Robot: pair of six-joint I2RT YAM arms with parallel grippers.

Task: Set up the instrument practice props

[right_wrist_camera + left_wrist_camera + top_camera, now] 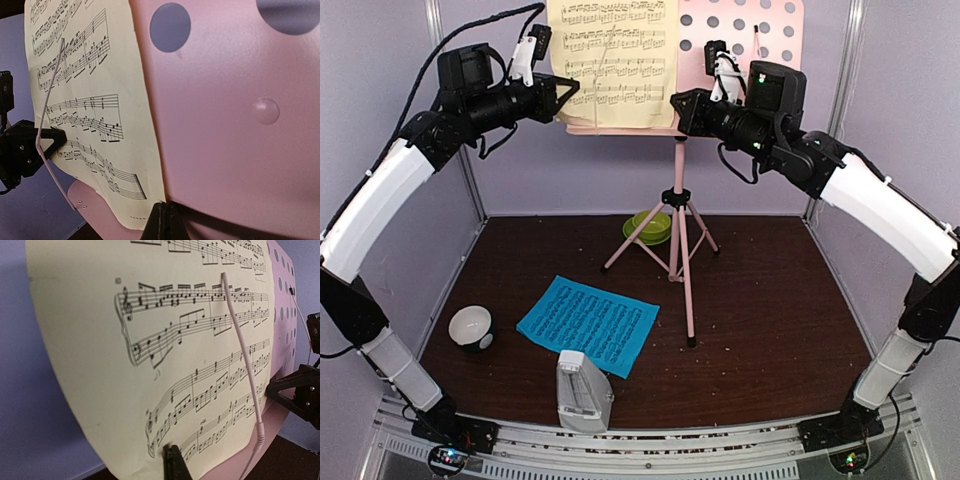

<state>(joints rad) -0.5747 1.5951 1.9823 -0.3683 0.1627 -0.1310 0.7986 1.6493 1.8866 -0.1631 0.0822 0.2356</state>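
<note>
The pink music stand [740,40] stands on its tripod at the back of the table. A yellow sheet-music page [610,60] leans on the left half of its panel, behind a thin pink wire [240,340]. My left gripper [570,95] is shut on the page's [100,365] overhanging left edge, low down. My right gripper [677,103] is shut, with its tips [162,212] at the page's [135,150] lower right corner against the pink panel [225,150]. The blue sheet-music page [588,322] lies flat on the table. The white-grey metronome [582,392] stands near the front edge.
A green bowl on a saucer [648,226] sits behind the tripod legs [682,260]. A small white-and-black bowl [472,326] stands left of the blue page. Purple walls close in the back and sides.
</note>
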